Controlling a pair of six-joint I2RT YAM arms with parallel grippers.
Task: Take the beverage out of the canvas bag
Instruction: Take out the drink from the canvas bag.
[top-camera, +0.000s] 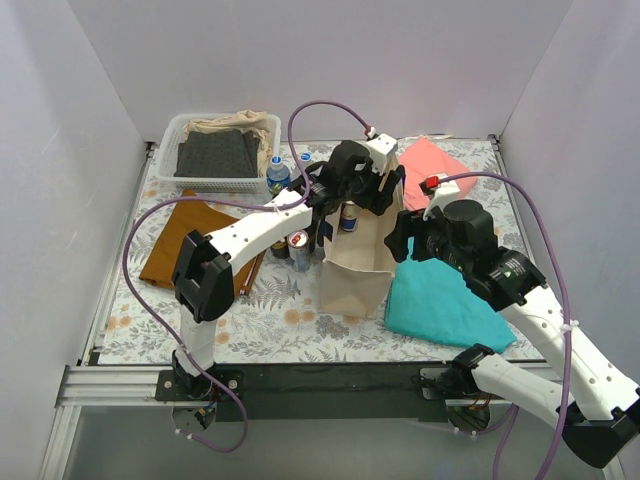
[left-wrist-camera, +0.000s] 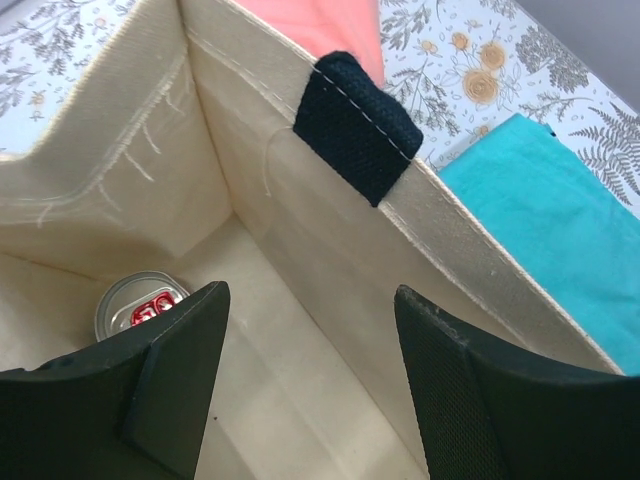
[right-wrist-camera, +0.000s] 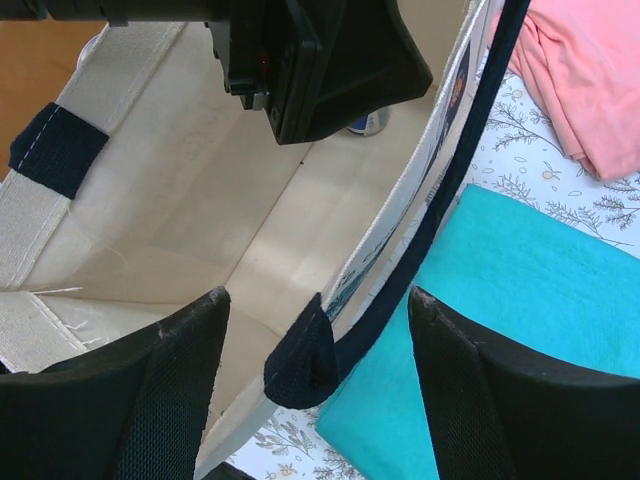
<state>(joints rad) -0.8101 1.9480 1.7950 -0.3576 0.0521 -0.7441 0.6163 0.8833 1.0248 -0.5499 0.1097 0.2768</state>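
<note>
The beige canvas bag (top-camera: 358, 268) stands upright at mid-table with its mouth open. My left gripper (top-camera: 347, 203) hangs over the mouth, and in the left wrist view it (left-wrist-camera: 310, 292) is open and empty, pointing down into the bag (left-wrist-camera: 300, 230). A silver can with a red tab (left-wrist-camera: 138, 304) stands on the bag's floor, partly hidden behind my left finger. My right gripper (top-camera: 403, 238) is open. In the right wrist view it (right-wrist-camera: 320, 295) straddles the bag's right rim and navy handle (right-wrist-camera: 312, 362) without closing on them.
A teal cloth (top-camera: 440, 300) lies right of the bag and a pink cloth (top-camera: 432, 165) behind it. Two cans (top-camera: 298, 247) and a water bottle (top-camera: 278, 175) stand left of the bag. A brown cloth (top-camera: 190, 240) and a white basket (top-camera: 170, 160) are at the left.
</note>
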